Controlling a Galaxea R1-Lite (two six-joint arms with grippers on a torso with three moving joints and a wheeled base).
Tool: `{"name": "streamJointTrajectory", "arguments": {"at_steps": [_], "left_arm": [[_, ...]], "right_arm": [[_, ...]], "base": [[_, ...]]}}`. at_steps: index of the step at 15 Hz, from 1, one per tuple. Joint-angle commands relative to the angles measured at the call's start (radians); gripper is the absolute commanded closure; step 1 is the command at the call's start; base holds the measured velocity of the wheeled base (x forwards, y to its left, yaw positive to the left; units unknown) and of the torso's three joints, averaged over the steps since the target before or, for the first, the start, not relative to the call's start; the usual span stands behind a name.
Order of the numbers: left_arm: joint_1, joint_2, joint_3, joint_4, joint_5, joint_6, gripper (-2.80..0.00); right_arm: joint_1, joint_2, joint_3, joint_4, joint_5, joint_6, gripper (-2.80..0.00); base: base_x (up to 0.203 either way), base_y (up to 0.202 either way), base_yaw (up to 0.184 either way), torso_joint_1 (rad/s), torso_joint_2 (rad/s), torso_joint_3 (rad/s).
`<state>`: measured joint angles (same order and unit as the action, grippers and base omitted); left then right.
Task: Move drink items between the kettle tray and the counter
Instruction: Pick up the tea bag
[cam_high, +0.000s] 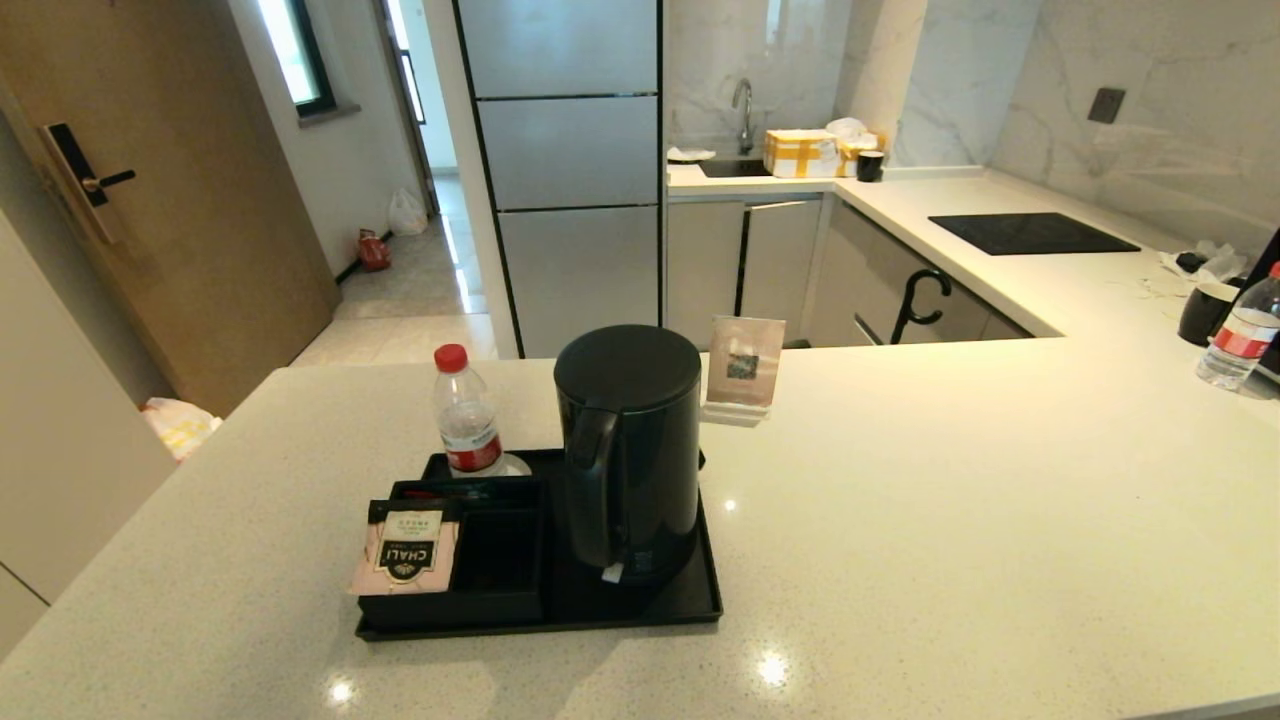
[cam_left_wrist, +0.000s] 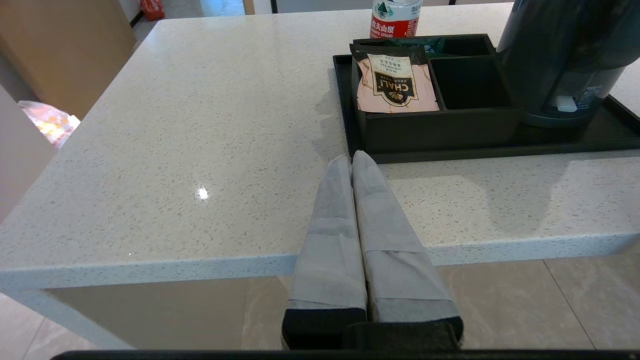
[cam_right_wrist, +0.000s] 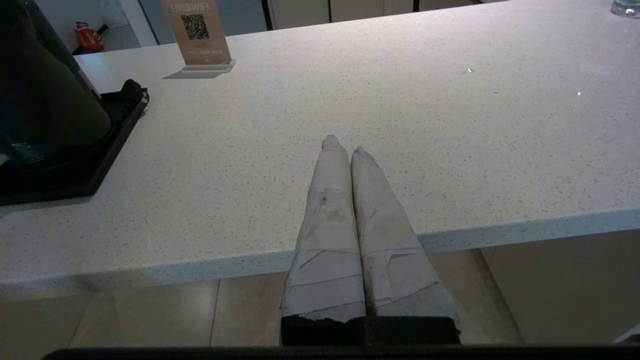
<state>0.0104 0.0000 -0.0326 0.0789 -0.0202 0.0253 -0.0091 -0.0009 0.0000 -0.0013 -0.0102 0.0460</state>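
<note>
We are sitting at the very outset of the job, by our reading: nothing has yet left the kettle tray (cam_high: 700, 600), and neither arm is showing in the head view.

Starting at the left, our left gripper (cam_left_wrist: 352, 159) is waiting short of the near edge of the counter (cam_high: 950, 500), its two padded fingers pressed flat together and holding nothing; its tips are pointing toward the tray's near left corner. Just beyond it, the tea sachet (cam_high: 405, 552) is lying face up on the left compartment of the tray's boxy section, its left edge hanging a little past the box wall. Behind that compartment a water bottle (cam_high: 466, 425) with a red cap is standing at the tray's back left.

Moving on, the kettle (cam_high: 628, 450) is standing upright on the right half of the tray, handle turned toward us. Behind it on the counter a small sign stand (cam_high: 744, 368) is facing us.

Furthest right, our right gripper (cam_right_wrist: 344, 145) is likewise closed and empty, parked before the counter edge, with open worktop ahead of it and the kettle off to its left.

We are judging the sachet the likely first pick, being nearest the left gripper. That calls for parting the fingers, reaching over the tray rim, and coming down on the sachet's overhanging edge, since a flat packet offers little else to pinch.
</note>
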Motion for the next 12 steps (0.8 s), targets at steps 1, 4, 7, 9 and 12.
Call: {"name": "streamJointTrajectory", "arguments": {"at_steps": [1, 4, 7, 9, 12], "left_arm": [[0.001, 0.000, -0.005, 0.005, 0.009, 0.002, 0.00], [0.001, 0.050, -0.128, 0.050, 0.035, 0.003, 0.00], [0.003, 0.301, -0.390, 0.202, 0.044, -0.024, 0.00], [0.005, 0.433, -0.534, 0.339, 0.049, -0.045, 0.00], [0.005, 0.691, -0.628, 0.435, 0.040, -0.055, 0.00]], "right_arm": [[0.000, 0.001, 0.000, 0.000, 0.000, 0.000, 0.00], [0.000, 0.001, -0.001, 0.000, -0.001, 0.000, 0.00], [0.000, 0.001, -0.002, 0.000, -0.001, 0.000, 0.00], [0.000, 0.001, -0.002, 0.000, -0.001, 0.000, 0.00], [0.000, 0.001, 0.000, 0.000, 0.000, 0.000, 0.00]], "base": [[0.000, 0.000, 0.000, 0.000, 0.00, 0.000], [0.000, 0.000, 0.000, 0.000, 0.00, 0.000], [0.000, 0.000, 0.000, 0.000, 0.00, 0.000], [0.000, 0.000, 0.000, 0.000, 0.00, 0.000], [0.000, 0.000, 0.000, 0.000, 0.00, 0.000]]}}
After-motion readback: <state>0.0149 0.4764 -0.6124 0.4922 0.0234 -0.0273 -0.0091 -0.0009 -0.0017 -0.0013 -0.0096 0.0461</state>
